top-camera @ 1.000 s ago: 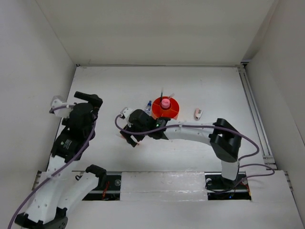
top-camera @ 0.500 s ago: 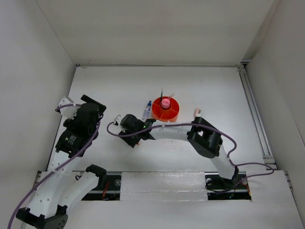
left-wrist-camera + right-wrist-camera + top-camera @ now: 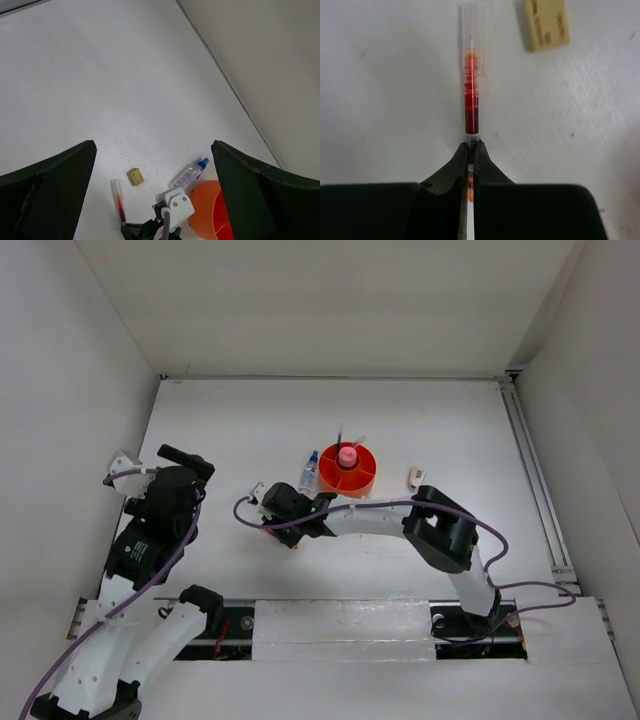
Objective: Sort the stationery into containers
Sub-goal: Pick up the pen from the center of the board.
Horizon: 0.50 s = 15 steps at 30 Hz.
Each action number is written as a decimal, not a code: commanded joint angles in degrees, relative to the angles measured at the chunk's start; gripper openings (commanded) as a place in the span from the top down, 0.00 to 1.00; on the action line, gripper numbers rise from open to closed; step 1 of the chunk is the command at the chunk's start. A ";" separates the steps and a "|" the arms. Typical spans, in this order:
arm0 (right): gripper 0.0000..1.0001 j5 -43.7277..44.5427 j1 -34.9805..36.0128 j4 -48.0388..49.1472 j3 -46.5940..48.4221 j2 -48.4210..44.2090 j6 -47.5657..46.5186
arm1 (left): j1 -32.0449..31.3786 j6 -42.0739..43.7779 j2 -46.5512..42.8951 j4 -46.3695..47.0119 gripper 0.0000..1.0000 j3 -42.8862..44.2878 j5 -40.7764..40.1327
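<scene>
My right gripper (image 3: 472, 146) is shut on the rear end of a thin red pen (image 3: 471, 95) that lies on the white table, with its clear cap pointing away. A small yellow eraser (image 3: 546, 24) lies just past the pen, apart from it. In the top view the right gripper (image 3: 283, 525) is left of the round orange organiser (image 3: 362, 478), which holds a pink tube (image 3: 347, 455) in its centre and thin pens. A clear blue-capped bottle (image 3: 309, 471) lies against the organiser's left side. My left gripper (image 3: 153, 145) hangs open and empty above the table.
A small white eraser (image 3: 416, 477) lies to the right of the organiser. White walls enclose the table on the left, the back and the right. A metal rail (image 3: 530, 475) runs along the table's right edge.
The right jaws have closed onto the red pen. The right forearm drew in, and the left arm shifted a little on the left side.
</scene>
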 commanded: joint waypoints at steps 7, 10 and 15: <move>1.00 -3.46 0.07 0.69 -5.73 -22.75 2.88 | -0.09 13.23 -4.09 20.56 0.00 -3.48 19.35; 1.00 0.58 -2.83 -1.77 -5.21 -24.97 4.63 | -0.09 15.44 -2.25 29.63 0.00 -5.86 33.86; 1.00 1.73 -5.65 4.26 -9.15 -31.29 9.73 | -0.09 15.44 2.32 41.52 0.00 -9.98 51.08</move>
